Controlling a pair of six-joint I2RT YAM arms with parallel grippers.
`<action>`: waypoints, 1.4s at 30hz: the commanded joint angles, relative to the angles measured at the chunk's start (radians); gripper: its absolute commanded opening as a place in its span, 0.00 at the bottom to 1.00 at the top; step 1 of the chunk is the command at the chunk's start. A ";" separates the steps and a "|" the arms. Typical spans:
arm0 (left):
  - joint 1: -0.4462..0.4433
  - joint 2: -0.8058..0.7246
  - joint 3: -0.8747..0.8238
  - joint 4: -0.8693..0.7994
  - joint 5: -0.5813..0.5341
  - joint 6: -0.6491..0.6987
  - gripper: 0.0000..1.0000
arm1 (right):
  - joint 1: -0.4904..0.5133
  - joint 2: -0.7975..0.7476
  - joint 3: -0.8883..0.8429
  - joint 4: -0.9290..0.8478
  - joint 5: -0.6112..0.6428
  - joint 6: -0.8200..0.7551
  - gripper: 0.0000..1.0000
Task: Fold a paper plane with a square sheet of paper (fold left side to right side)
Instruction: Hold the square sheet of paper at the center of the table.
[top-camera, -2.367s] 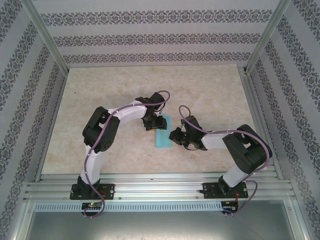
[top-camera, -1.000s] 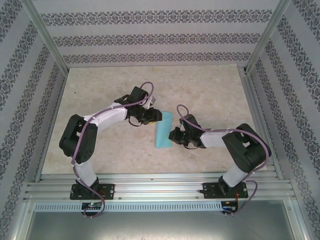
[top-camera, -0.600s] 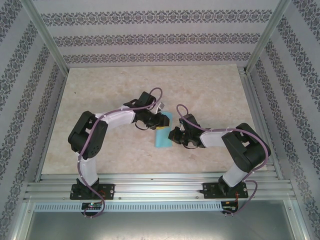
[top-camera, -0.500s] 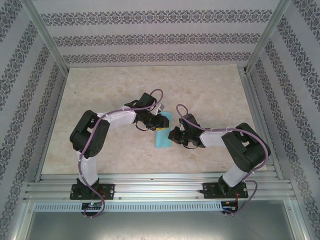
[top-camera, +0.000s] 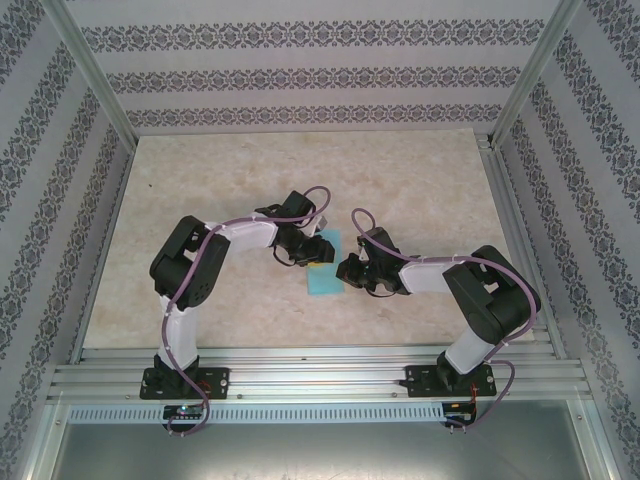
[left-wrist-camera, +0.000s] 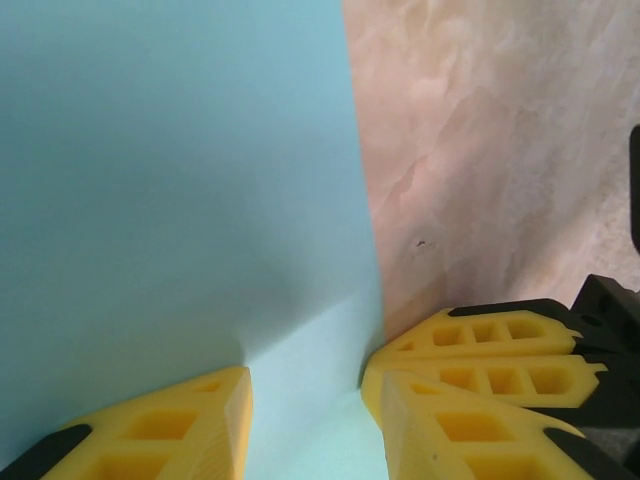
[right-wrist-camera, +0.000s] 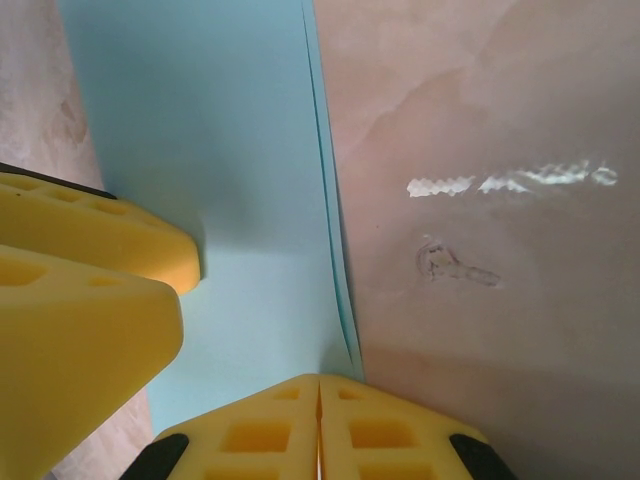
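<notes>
Left gripper (top-camera: 319, 250) has come in over the far half of the sheet of paper (top-camera: 325, 282), which a second ago showed nearly its whole length. The right gripper (top-camera: 345, 270) has kept its place at the sheet's right edge. The paper is a narrow folded strip lying flat near the middle of the marble-patterned table (top-camera: 200, 200), between the two grippers.

The main risk, as I judge it, is drag. If the left fingers (left-wrist-camera: 150, 430) push along the thin paper rather than press straight down, the upper layer could creep or buckle. The two layers, seen as a double edge (right-wrist-camera: 326, 230) from the right wrist, would then stop lining up and the crease would set crooked. A second risk is contact between the grippers: their yellow fingertips stand just beside each other at the strip's right edge, and a small sideways move could knock the right one off its hold.

The left gripper's jaws stand partly apart with blue paper filling the gap. They grip nothing and seem to rest on the sheet. The right gripper's jaws are closed tight, pad against pad, their tips at the right edge of the paper. I cannot tell whether any paper is caught between them.
</notes>
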 joint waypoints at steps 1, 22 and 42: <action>0.007 0.030 0.022 -0.033 -0.035 0.059 0.40 | 0.019 0.052 -0.031 -0.126 0.082 -0.031 0.08; -0.023 0.039 -0.116 0.007 -0.065 0.073 0.39 | 0.034 -0.198 0.069 -0.155 0.009 -0.086 0.14; -0.032 0.038 -0.108 -0.001 -0.081 0.071 0.39 | 0.100 -0.094 -0.016 -0.128 0.052 -0.005 0.14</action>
